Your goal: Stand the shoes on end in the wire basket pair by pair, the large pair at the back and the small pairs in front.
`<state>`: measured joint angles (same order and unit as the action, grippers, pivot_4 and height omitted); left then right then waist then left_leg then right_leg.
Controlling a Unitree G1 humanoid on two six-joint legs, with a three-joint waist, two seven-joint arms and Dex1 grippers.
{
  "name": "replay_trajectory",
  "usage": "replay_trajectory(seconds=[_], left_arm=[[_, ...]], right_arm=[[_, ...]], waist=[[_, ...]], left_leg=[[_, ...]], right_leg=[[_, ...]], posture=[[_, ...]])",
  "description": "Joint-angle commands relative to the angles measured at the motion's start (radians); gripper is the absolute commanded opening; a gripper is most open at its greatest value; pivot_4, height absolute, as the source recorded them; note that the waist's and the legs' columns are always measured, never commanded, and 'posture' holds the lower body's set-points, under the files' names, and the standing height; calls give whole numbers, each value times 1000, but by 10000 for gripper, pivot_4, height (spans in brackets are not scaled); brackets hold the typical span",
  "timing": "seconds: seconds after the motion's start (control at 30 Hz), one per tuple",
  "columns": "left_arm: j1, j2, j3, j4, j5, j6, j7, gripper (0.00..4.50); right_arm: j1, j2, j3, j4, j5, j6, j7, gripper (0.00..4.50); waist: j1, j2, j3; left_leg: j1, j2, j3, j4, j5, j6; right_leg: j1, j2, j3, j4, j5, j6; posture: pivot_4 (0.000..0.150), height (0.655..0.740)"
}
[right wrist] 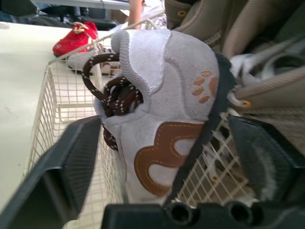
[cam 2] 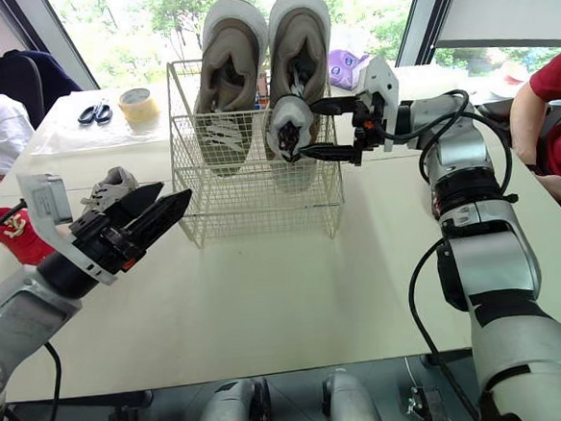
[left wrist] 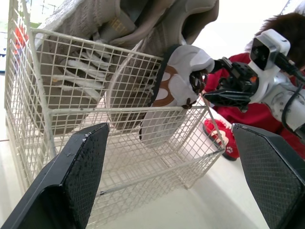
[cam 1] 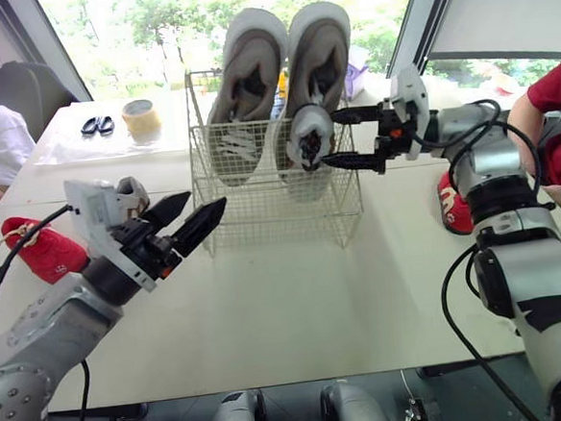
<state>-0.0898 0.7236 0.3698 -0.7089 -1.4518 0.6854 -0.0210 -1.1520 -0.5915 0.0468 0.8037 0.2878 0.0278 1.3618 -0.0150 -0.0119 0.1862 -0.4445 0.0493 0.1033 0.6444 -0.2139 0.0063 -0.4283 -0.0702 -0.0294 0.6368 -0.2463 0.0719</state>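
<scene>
wire basket [cam 1: 262, 217] back: blocked by large pair [cam 1: 284, 56] | front row: open | small shoe [cam 1: 309, 136] at right front rim

Head eyes overlook wire basket [cam 1: 262, 217]; wrists closer.

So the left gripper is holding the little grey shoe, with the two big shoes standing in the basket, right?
No: the right gripper is letting go of the small grey shoe, as the left eye view shows; the left gripper is open and empty. The large pair does stand in the wire basket.
</scene>
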Motion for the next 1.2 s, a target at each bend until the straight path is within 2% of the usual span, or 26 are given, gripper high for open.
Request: replay_trajectory(seconds=[0.03, 0.23, 0.3, 0.37, 0.4, 0.47, 0.5, 0.57, 0.63, 0.7, 0.8, 0.9, 1.03, 1.2], left_arm=[[-4, 16, 14, -1, -13, -13, -19, 42414], [24, 92, 70, 38, -22, 21, -29, 42414], [22, 171, 169, 113, -138, 57, -65, 43707], [8, 278, 254, 222, -162, 115, -121, 43707], [-12, 337, 261, 290, -111, 138, -123, 43707], [-96, 508, 148, 499, 159, 114, -200, 43707], [-134, 550, 103, 568, 241, 99, -246, 43707], [-266, 599, -90, 743, 462, 24, -381, 43707], [-456, 590, -282, 927, 651, 17, -514, 43707], [-637, 535, -403, 1097, 786, 15, -630, 43707], [-875, 433, -517, 1376, 955, 2, -766, 43707], [-1051, 344, -570, 1636, 1094, -44, -827, 43707], [-1157, 251, -604, 1892, 1253, -119, -835, 43707], [-1141, 166, -563, 2023, 1355, -171, -771, 43707]], right_arm=[[15, -45, -50, -120, 19, 49, -12, 44540], [114, -132, -104, -430, 93, 279, -53, 44540], [118, -172, -162, -518, 125, 361, -120, 44892], [103, -208, -209, -559, 167, 432, -148, 44892], [93, -222, -223, -571, 181, 458, -158, 44892], [61, -242, -250, -634, 267, 575, -155, 44892], [53, -247, -256, -660, 299, 620, -154, 44892], [83, -250, -243, -806, 410, 741, -134, 44892], [131, -245, -225, -949, 500, 822, -133, 44892], [175, -230, -214, -1055, 564, 869, -160, 44892], [244, -211, -201, -1162, 612, 901, -206, 44892], [297, -208, -195, -1208, 623, 903, -248, 44892], [333, -204, -212, -1254, 664, 919, -311, 44892], [338, -193, -211, -1276, 713, 934, -390, 44892]], waist=[[0, 0, 0], [-1, 0, 0], [-2, 0, 0], [-2, 0, 0], [-2, 1, 0], [-1, 1, 0], [-2, 2, 0], [0, 2, 0], [2, 1, -1], [3, 1, -1], [7, 0, 0], [11, -1, 0], [9, -1, 0], [7, -2, 0]], left_leg=[[0, 0, 0, 0, 0, 0], [0, -1, 0, -2, 0, 0], [-1, -1, 0, -2, -1, 0], [-2, 0, 0, -3, 0, -1], [-3, -1, 0, -3, 0, -1], [-3, -2, 0, -4, 0, -1], [-3, -2, 1, -4, 0, -1], [-1, -3, 7, -12, 0, -1], [0, -3, 10, -14, 0, -1], [-2, -2, 11, -14, 0, 1], [-12, -2, 13, -10, 2, 3], [-27, 0, 9, 5, 2, 4], [-33, -1, 9, 9, 2, 4], [-33, -1, 7, 11, 1, 6]], right_leg=[[0, -1, 0, 0, 0, 0], [0, -2, 1, -2, 0, 0], [-1, -2, 1, -2, 0, 0], [-4, -3, 0, -2, 0, -1], [-5, -3, 0, -2, 0, -2], [-8, -5, -1, -3, 0, -2], [-10, -5, -2, -4, 1, -2], [-10, -11, -4, -7, 2, -5], [-11, -11, -7, -8, 2, -4], [-11, -10, -10, -7, 3, -3], [-16, -7, -15, -5, 5, 1], [-23, -2, -21, -4, 7, 5], [-27, -3, -21, -3, 10, 10], [-27, -3, -21, 0, 10, 10]], posture=[[1500, 7351], [1500, 7351], [1500, 7351], [1500, 7351], [1500, 7351], [1500, 7351], [1500, 7351], [1500, 7351], [1500, 7351], [1500, 7351], [1500, 7351], [1500, 7351], [1500, 7351], [1500, 7351]])
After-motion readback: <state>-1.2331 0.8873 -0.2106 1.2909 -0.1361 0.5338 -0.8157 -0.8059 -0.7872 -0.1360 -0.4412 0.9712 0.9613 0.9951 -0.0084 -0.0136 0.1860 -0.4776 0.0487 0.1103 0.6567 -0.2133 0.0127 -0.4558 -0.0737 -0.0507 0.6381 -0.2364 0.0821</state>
